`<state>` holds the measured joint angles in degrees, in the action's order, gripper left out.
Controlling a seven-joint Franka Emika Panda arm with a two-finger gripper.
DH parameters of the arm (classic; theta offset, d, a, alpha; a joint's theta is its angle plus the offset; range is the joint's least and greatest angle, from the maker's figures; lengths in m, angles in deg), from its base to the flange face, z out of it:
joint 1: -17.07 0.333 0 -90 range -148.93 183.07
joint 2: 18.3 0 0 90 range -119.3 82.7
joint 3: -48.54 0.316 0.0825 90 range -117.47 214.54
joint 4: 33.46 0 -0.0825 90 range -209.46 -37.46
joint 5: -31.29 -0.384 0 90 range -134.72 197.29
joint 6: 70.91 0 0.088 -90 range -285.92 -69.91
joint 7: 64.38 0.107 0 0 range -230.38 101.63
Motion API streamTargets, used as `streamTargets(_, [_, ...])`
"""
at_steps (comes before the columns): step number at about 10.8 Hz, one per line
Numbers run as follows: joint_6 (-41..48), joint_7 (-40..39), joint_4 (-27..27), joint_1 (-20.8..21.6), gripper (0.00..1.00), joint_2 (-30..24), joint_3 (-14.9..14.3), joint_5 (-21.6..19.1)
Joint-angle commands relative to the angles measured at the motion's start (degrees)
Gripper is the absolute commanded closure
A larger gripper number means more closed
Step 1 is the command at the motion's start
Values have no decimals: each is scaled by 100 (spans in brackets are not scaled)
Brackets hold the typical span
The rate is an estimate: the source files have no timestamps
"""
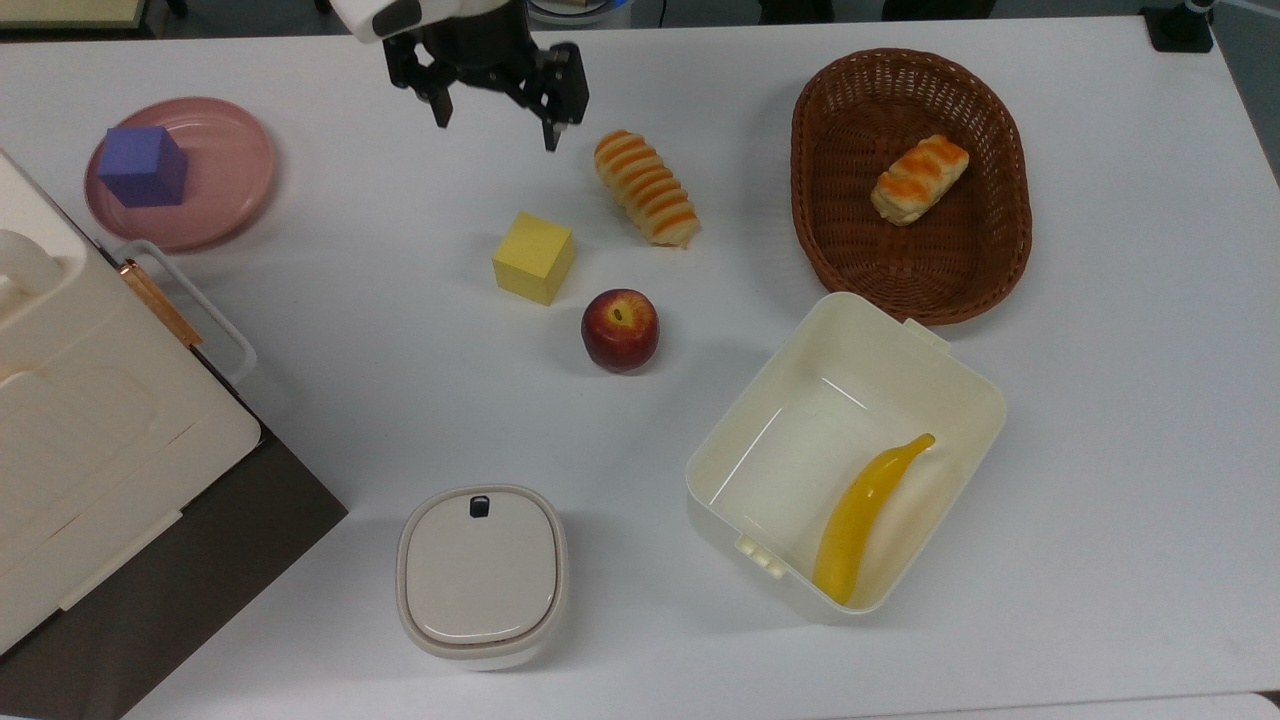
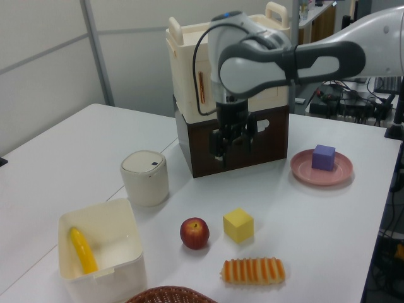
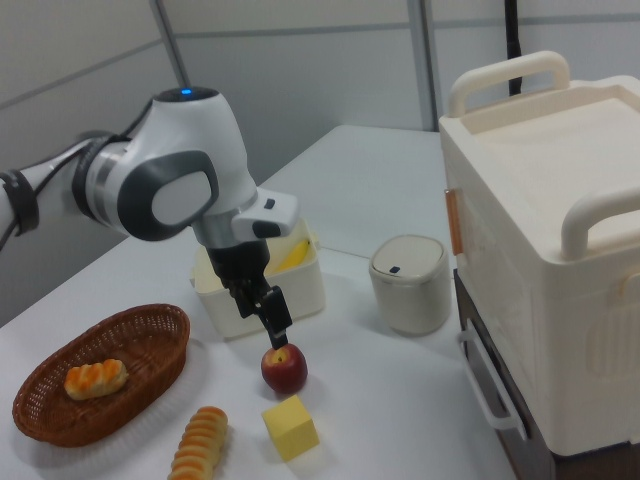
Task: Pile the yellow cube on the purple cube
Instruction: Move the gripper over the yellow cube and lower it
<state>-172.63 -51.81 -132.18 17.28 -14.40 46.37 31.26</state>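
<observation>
White table (image 1: 1100,420) bears yellow cube (image 1: 533,257), grey partition walls (image 2: 50,63) behind

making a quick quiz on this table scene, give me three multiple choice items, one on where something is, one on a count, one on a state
1. Where does the purple cube sit?
A. on the pink plate
B. in the wicker basket
C. on top of the yellow cube

2. How many bread pieces are there?
A. one
B. two
C. four

3. What state is the gripper in?
A. shut on the yellow cube
B. shut on the apple
C. open, holding nothing

Answers:
1. A: the purple cube rests on the pink plate, far from the yellow cube.
2. B: one striped bread lies on the table and one bread roll lies in the wicker basket.
3. C: the gripper has its fingers spread apart with nothing between them, away from the yellow cube and the apple.
</observation>
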Motion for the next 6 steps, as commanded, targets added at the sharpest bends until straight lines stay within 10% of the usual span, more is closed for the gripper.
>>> streamTargets(1, [-664, 912, -524, 49, 0, -118, -21, -33])
streamTargets(6, [-1175, 1047, -1167, 181, 0, 320, 23, 99])
